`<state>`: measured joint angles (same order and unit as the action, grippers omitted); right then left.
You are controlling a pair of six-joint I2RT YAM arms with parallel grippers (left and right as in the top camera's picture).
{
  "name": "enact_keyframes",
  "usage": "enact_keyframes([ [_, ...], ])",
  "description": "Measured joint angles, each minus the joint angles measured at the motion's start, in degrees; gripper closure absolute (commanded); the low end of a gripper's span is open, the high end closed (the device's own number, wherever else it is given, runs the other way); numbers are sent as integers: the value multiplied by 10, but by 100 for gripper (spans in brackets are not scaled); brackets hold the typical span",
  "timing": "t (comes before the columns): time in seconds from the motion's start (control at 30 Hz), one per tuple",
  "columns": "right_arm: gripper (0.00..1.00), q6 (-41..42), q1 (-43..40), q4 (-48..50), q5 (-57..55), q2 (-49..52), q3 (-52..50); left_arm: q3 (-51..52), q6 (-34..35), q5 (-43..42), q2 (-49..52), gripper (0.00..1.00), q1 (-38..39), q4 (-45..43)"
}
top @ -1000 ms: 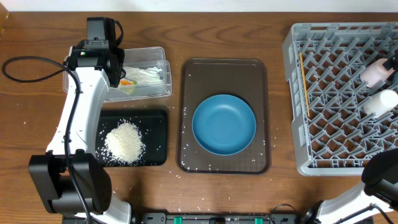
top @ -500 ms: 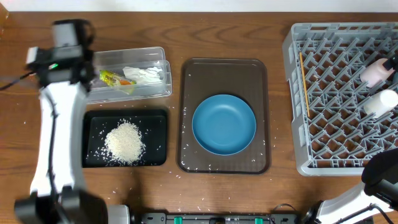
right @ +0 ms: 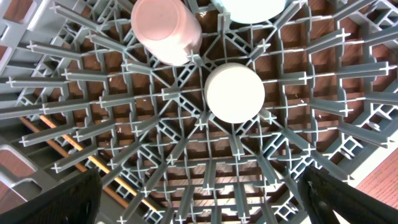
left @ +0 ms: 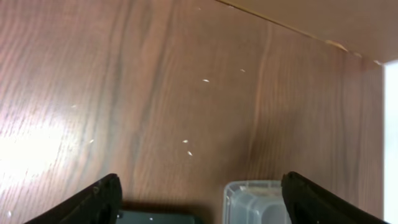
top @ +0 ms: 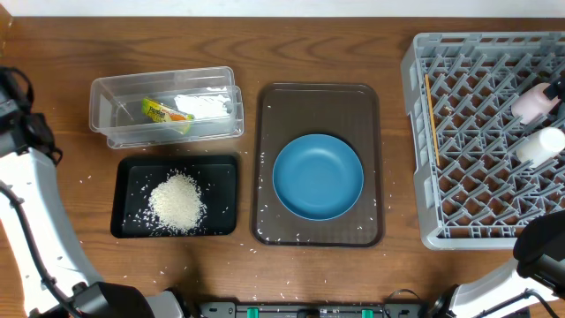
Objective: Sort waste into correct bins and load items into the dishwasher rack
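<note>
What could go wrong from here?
The blue bowl on the brown tray is wide and smooth; a rim pinch may slip. The open right gripper hangs over the white cup and pink cup in the dishwasher rack, so lowering there could knock them. Stray rice grains on the table may get missed.

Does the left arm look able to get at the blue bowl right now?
Probably yes: nothing covers the blue bowl on the brown tray, and the left pincer is open and empty.
</note>
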<state>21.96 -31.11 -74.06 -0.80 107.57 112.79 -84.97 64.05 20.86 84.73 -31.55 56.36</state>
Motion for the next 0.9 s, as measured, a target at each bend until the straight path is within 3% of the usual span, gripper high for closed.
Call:
enact_keyframes([
  [0.27,1,14,0,13,38,0,0,0,0,-6,0,10,-13,1],
  [0.6,1,26,2,8,270,0,0,0,0,-10,0,7,-13,1],
  [0.77,1,-67,65,9,371,0,0,0,0,-10,0,7,-13,2],
  [0.9,1,-162,197,-9,361,1,0,0,0,-10,0,7,-13,2],
])
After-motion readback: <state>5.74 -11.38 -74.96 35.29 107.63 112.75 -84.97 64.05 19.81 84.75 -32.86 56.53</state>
